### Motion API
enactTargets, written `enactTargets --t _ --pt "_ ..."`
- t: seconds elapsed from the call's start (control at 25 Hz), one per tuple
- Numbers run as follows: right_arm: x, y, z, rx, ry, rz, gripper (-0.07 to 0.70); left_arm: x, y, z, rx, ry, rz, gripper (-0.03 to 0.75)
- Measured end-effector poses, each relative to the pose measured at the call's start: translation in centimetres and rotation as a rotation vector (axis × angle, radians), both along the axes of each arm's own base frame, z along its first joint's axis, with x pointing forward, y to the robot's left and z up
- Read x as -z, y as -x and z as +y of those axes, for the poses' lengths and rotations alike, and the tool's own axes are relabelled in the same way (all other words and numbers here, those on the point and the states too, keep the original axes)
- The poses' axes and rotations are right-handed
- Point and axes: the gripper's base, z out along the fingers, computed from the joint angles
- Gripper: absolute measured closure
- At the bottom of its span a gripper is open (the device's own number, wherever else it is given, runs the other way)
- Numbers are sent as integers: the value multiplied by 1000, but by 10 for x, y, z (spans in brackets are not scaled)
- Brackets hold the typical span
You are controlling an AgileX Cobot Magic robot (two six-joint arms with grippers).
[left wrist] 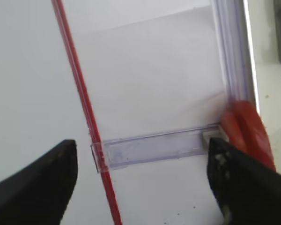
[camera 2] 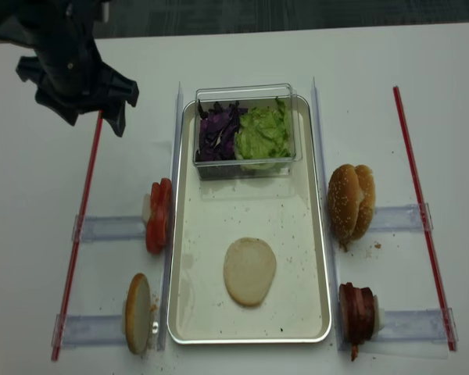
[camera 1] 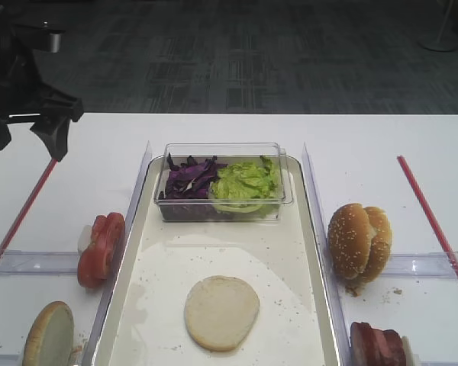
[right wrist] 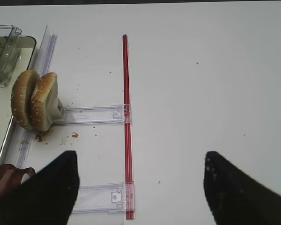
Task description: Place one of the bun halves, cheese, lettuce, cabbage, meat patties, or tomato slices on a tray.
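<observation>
A flat pale bun half (camera 1: 221, 313) (camera 2: 249, 271) lies on the cream tray (camera 1: 214, 252) (camera 2: 250, 215). At the tray's far end a clear tub holds purple cabbage (camera 1: 189, 179) (camera 2: 217, 133) and green lettuce (camera 1: 246, 183) (camera 2: 263, 133). Tomato slices (camera 1: 101, 248) (camera 2: 158, 215) (left wrist: 248, 131) stand left of the tray, meat patties (camera 1: 378, 345) (camera 2: 357, 312) (right wrist: 2, 180) at its near right. My left gripper (camera 1: 27, 141) (camera 2: 94, 123) (left wrist: 140, 187) hovers open and empty above the far-left table. My right gripper (right wrist: 143, 192) is open and empty over bare table right of the tray. Cheese is out of view.
Sesame buns (camera 1: 359, 240) (camera 2: 350, 201) (right wrist: 35, 101) stand on edge right of the tray. Another bun half (camera 1: 49, 335) (camera 2: 137, 312) stands at the near left. Red strips (camera 2: 82, 226) (right wrist: 127, 117) (left wrist: 79, 103) and clear plastic rails (camera 2: 109, 228) border both sides.
</observation>
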Motion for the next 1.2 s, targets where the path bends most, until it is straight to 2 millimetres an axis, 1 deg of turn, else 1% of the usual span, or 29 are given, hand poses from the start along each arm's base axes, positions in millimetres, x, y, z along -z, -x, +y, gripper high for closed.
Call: enactTargets --t 0.12,0.24,0.52,0.64,0.92,1.2 --pt "0 0 0 0 0 0 61 0 -2 16 -43 -4 -1 199" --pt "0 0 0 0 0 0 61 0 -3 26 -70 -6 -1 202" --pt "0 0 0 0 0 0 61 0 -3 27 -38 -8 3 203" --pt "0 0 0 0 0 0 61 -4 -1 26 -16 4 -5 205" --pt "0 0 0 0 0 0 61 -39 18 26 7 20 -101 206" --pt "0 0 0 0 0 0 61 -82 47 29 12 29 -224 207"
